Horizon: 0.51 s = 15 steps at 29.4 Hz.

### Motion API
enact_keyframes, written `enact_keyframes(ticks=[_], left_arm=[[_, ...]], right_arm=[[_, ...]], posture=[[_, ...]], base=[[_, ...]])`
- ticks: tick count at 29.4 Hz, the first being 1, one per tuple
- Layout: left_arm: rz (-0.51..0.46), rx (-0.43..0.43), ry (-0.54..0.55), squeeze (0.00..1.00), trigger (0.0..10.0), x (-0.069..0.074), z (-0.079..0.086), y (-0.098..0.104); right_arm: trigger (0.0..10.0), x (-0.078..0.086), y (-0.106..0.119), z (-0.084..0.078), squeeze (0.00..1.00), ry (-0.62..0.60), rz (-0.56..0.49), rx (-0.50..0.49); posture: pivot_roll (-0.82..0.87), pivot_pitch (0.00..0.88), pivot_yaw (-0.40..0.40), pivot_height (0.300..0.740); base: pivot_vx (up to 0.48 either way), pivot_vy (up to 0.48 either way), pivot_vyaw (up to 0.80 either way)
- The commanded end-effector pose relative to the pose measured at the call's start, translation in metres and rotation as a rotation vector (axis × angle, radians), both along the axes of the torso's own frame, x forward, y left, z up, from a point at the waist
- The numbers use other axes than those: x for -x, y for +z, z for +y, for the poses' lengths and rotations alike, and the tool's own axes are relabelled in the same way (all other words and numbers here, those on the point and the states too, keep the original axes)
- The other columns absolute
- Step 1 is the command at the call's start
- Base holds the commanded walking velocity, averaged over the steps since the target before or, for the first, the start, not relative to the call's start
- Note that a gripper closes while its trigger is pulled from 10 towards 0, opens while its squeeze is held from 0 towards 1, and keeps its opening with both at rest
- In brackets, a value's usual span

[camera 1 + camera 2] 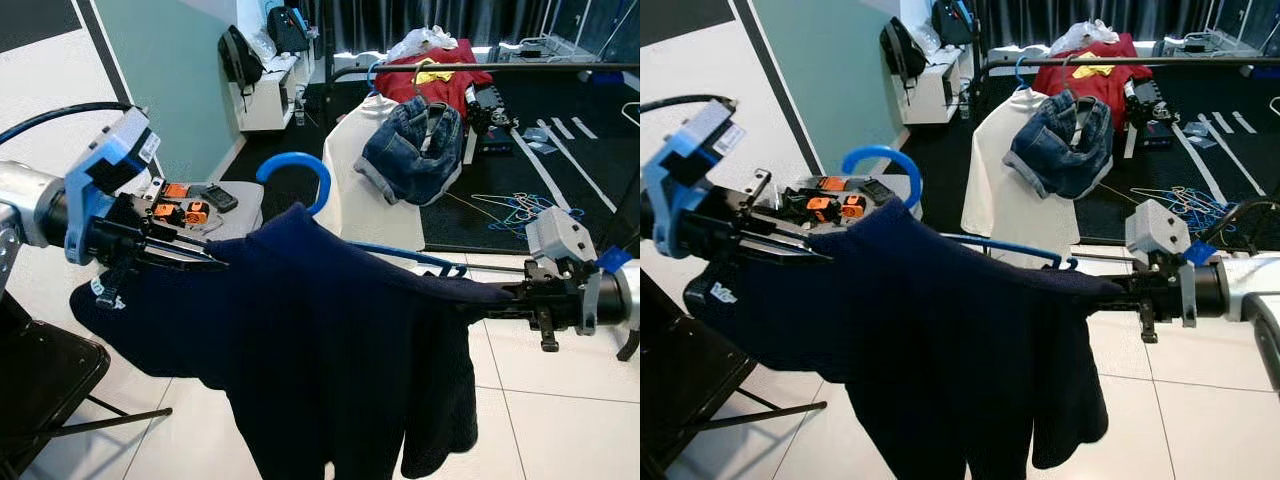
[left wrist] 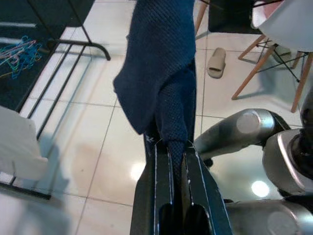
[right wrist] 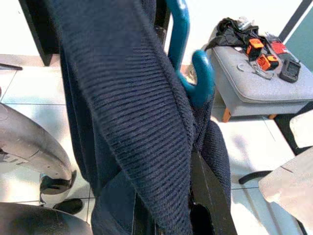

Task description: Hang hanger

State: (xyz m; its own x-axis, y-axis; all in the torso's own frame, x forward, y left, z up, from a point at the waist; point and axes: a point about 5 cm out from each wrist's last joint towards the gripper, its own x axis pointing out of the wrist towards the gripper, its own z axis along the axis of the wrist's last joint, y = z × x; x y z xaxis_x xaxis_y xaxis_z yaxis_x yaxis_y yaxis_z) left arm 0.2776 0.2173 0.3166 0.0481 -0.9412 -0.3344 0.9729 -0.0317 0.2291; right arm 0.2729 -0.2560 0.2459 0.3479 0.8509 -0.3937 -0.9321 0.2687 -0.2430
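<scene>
While the dark navy sweater (image 1: pixel 330 350) hangs spread between my two arms, I see several ways this can fail; the left gripper (image 1: pixel 190 258) is at the left of the scene with its two black fingers (image 2: pixel 195 181) pressed together on a fold of the knit, and the right gripper (image 1: pixel 500 298) is at the right, its fingers closed together on the sweater's edge. The blue hanger (image 1: pixel 300 172) sits inside the garment; its hook stands up above the collar in the middle, and one blue arm of it comes out toward the right gripper. The black rail (image 1: pixel 480 68) is far, behind a white garment (image 1: pixel 365 180) and a pair of jeans (image 1: pixel 415 145) that already hang there.

My worries are these: the left grip is on cloth and not on the hanger, so I judge the sweater may slide off the hanger's shoulder if I pull the arms apart; the hook is free and may turn away from the rail when I lift; the long hem may catch the grey stool (image 3: pixel 259 93) with the orange tools (image 1: pixel 185 210), or the black chair (image 1: pixel 40 380) near left, as I walk; the rail, though, leaves ample free place for the hook to the right of the jeans.
</scene>
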Motion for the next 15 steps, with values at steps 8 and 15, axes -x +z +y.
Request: enact_keyframes(ticks=[8,15], left_arm=[[0.058,-0.159,0.041,0.00,10.0,0.009,0.020,-0.007],[0.228,-0.238,-0.061,0.00,10.0,0.029,0.012,-0.020]], right_arm=[[0.0,0.003,0.012,-0.001,0.00,0.034,-0.014,0.016],[0.0,0.003,0.030,0.002,0.00,0.108,-0.043,0.071]], posture=[[-0.15,0.000,0.071,0.740],[-0.15,0.000,0.067,0.740]], base=[[0.000,0.000,0.00],[0.000,0.000,0.00]])
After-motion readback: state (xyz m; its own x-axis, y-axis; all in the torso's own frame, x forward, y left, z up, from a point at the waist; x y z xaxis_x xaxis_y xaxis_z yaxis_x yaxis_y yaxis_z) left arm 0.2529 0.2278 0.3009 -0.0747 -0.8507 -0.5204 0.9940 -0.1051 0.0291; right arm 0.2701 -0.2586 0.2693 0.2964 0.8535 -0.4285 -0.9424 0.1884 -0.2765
